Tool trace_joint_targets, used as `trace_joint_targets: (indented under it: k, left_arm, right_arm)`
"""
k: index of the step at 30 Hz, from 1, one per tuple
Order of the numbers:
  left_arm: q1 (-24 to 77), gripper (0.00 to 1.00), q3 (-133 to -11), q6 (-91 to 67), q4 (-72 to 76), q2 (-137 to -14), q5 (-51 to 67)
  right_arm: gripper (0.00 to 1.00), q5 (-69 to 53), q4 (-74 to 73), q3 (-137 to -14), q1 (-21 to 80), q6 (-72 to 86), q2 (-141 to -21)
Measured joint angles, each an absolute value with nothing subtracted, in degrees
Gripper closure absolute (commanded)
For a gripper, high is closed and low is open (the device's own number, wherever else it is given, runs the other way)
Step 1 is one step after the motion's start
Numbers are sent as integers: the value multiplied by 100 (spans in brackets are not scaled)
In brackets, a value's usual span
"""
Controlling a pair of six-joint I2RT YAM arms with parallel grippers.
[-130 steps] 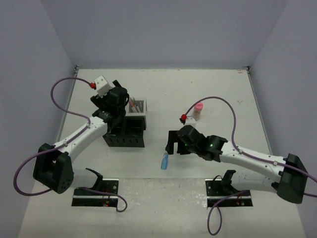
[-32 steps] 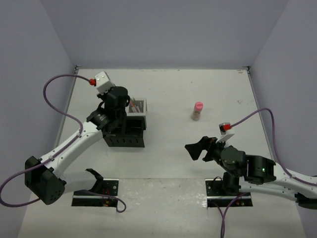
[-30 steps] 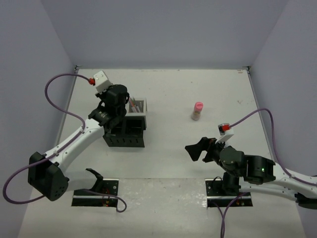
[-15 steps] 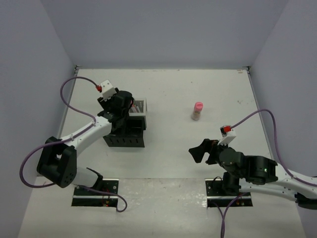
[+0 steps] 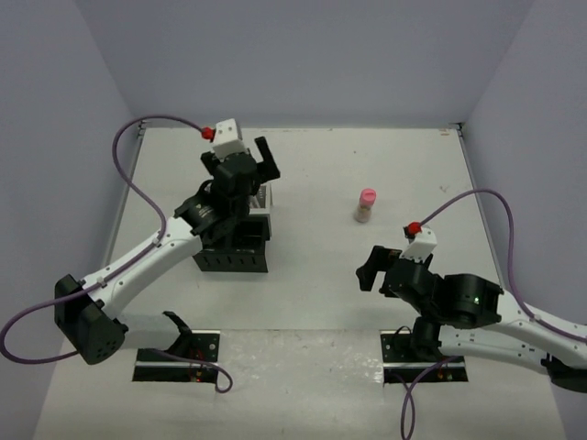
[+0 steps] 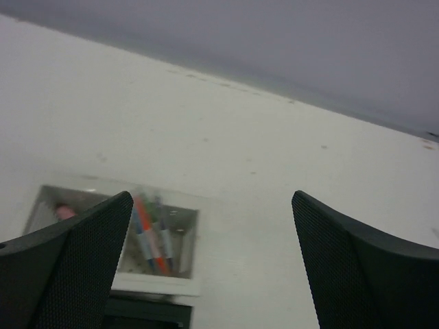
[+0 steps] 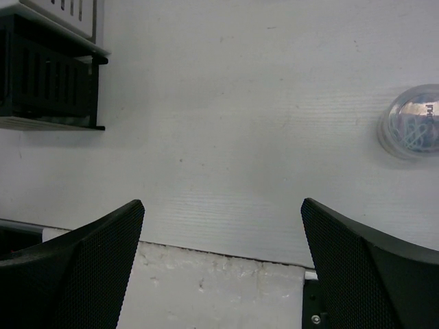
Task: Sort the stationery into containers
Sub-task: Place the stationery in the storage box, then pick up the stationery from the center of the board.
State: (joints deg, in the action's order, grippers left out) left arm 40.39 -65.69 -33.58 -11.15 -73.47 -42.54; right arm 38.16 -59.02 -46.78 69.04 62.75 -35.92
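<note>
Organiser (image 5: 240,252): black compartments face the arms and pale mesh ones sit at its far side, all open-topped so items can drop in from above
Pens (image 6: 152,234): orange, green and blue ones lie bunched in one mesh compartment of the organiser, judged already sorted
Left gripper (image 6: 211,204): hovers above the organiser's mesh side, jaws spread wide with nothing between them, the pens directly below
Pink-capped bottle (image 5: 366,203): upright, well to the right of the organiser, not yet sorted
Round tub (image 7: 411,122): lying flat, well apart from the organiser, shown only by the right wrist camera
Right gripper (image 7: 221,205): spread and empty, raised well above the table to the right of the organiser, probably placed for the leftover items
</note>
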Motion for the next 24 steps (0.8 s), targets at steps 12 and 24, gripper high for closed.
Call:
trace_joint_targets:
  k: [12, 24]
  left_arm:
    - [4462, 0, -9361, -1712, -636, -10744, -999]
    - [5074, 0, -10245, -1414, 136, -12644, -236]
  right_arm:
    - [1, 3664, -6742, -5028, 6891, 6814, -2003]
    - [1, 3195, -6681, -4936, 6882, 6609, -1785]
